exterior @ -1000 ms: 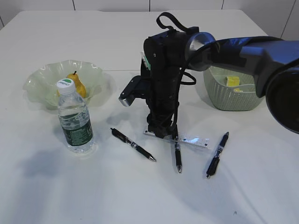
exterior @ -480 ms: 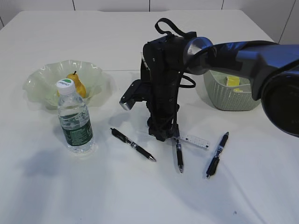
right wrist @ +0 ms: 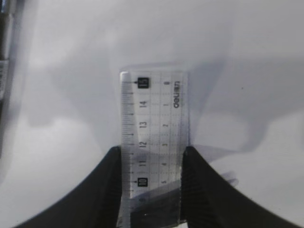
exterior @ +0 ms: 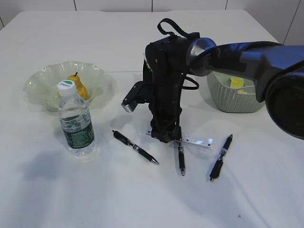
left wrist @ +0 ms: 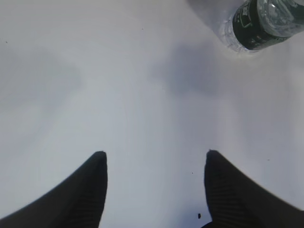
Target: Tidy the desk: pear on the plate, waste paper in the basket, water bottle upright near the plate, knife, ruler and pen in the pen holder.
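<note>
Ruler (right wrist: 154,142) lies flat on the table at centre, the right gripper (right wrist: 151,159) pinching its long edges, apparently to lift it edgewise since it sits too flat to scoop. Left gripper (left wrist: 154,164) hangs wide and empty, bottle (left wrist: 261,21) at its 1 o'clock. Pear (exterior: 78,85) sits in the plate (exterior: 40,78); yellow paper (exterior: 236,82) in the basket (exterior: 235,102).

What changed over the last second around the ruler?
The right pincer narrowed onto the ruler; its fingers now sit against both long edges. The ruler turned slightly on the table and ended close to where it started. The arm barely moved. Unchanged: three pens, water bottle, pear, plate, basket, and the open left pincer.
</note>
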